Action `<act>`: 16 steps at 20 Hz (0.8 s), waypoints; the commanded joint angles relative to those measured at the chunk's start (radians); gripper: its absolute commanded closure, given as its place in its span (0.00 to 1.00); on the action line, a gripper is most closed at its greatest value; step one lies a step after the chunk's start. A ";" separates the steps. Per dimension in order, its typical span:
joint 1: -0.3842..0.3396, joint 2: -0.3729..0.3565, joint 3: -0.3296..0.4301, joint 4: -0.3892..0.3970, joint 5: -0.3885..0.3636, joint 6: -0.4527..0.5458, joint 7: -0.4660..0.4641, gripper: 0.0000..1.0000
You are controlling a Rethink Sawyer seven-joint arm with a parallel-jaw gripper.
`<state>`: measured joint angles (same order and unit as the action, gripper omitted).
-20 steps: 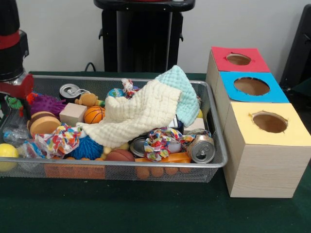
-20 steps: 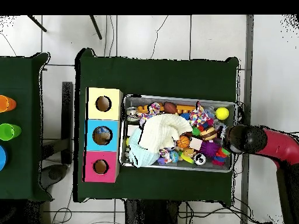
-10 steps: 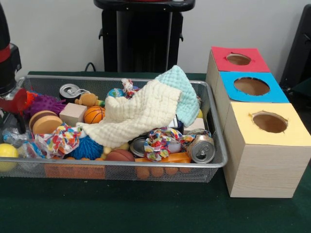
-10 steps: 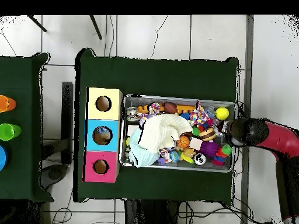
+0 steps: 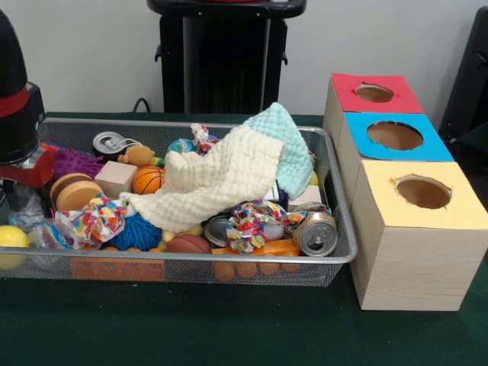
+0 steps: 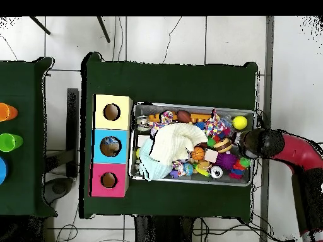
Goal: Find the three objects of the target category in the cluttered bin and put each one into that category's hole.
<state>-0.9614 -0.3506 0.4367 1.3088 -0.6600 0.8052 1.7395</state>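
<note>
The wire mesh bin (image 5: 191, 260) is full of toys and cloths; it also shows in the overhead view (image 6: 189, 105). My gripper (image 5: 23, 189) hangs at the bin's left end under the arm's black and red head, and in the overhead view (image 6: 243, 147) it is at the bin's right end. Crinkly see-through plastic (image 5: 21, 210) lies right beneath it, most likely a bottle. I cannot tell whether the gripper touches it. No other bottle shows clearly. The blue-surround hole (image 5: 395, 135) is the middle one of the wooden box, also in the overhead view (image 6: 110, 146).
A cream cloth (image 5: 213, 179) and a mint cloth (image 5: 286, 145) cover the bin's middle. Aluminium cans (image 5: 316, 232) (image 5: 109, 142) lie among the balls and toys. A yellow ball (image 5: 11, 238) is at the left front corner. The red hole (image 5: 374, 93) and yellow hole (image 5: 423, 192) flank the blue one.
The arm's head came down a little over the bin. The round wooden sandwich-like toy in the bin has moved a little to the right.
</note>
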 commanded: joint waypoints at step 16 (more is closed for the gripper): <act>-0.018 0.103 0.035 0.016 -0.128 -0.173 -0.208 0.00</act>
<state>-0.9767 -0.3460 0.4533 1.3095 -0.6598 0.8003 1.7393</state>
